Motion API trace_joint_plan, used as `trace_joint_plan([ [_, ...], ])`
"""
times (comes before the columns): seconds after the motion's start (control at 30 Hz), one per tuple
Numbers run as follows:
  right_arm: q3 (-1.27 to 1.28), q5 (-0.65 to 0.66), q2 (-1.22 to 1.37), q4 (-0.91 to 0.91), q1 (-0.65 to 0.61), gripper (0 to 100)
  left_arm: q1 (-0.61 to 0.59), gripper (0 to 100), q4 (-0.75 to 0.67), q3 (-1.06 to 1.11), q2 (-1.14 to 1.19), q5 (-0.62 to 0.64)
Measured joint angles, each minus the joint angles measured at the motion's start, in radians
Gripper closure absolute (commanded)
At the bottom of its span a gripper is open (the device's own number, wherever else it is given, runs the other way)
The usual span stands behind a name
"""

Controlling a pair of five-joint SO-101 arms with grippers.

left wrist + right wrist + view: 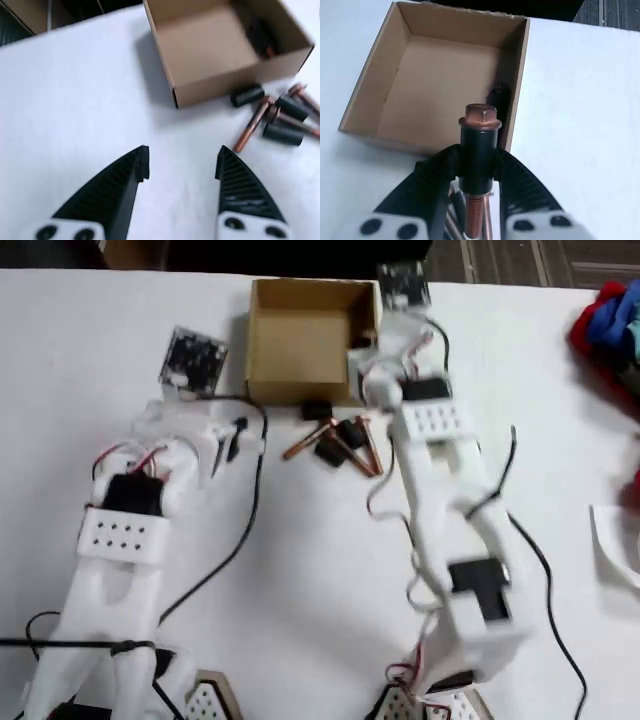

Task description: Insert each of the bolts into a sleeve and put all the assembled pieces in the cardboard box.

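The cardboard box (300, 335) stands at the table's far middle. My right gripper (478, 165) is shut on an assembled piece (479, 142), a copper bolt through a black sleeve, held upright by the box's near right corner (365, 365). One dark assembled piece (498, 97) lies inside the box against its right wall. Loose copper bolts (305, 443) and black sleeves (330, 452) lie on the table just in front of the box. My left gripper (182, 155) is open over bare table to the left of that pile (272, 117), holding nothing.
A small dark square module (192, 358) sits left of the box and another (403, 285) behind its right corner. Black cables (245, 510) trail across the white table. Red and blue cloth (610, 325) lies at the far right edge.
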Motion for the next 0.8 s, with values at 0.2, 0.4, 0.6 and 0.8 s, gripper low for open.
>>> trace_joint_plan([
  [0.2, -0.643, -0.077, 0.433, 0.252, 0.003, 97.7, -0.051, 77, -0.244, 0.245, 0.000, 0.127],
  [0.4, -1.206, -0.109, 0.824, 0.301, -0.002, 97.6, -0.117, 77, -0.463, 0.408, 0.000, 0.153],
  [0.6, -1.326, -0.083, 0.987, 0.285, -0.055, 97.7, -0.118, 77, -0.539, 0.448, 0.000, 0.155],
  [0.8, -1.333, -0.081, 0.999, 0.238, -0.061, 97.7, -0.118, 77, -0.540, 0.451, 0.000, 0.155],
])
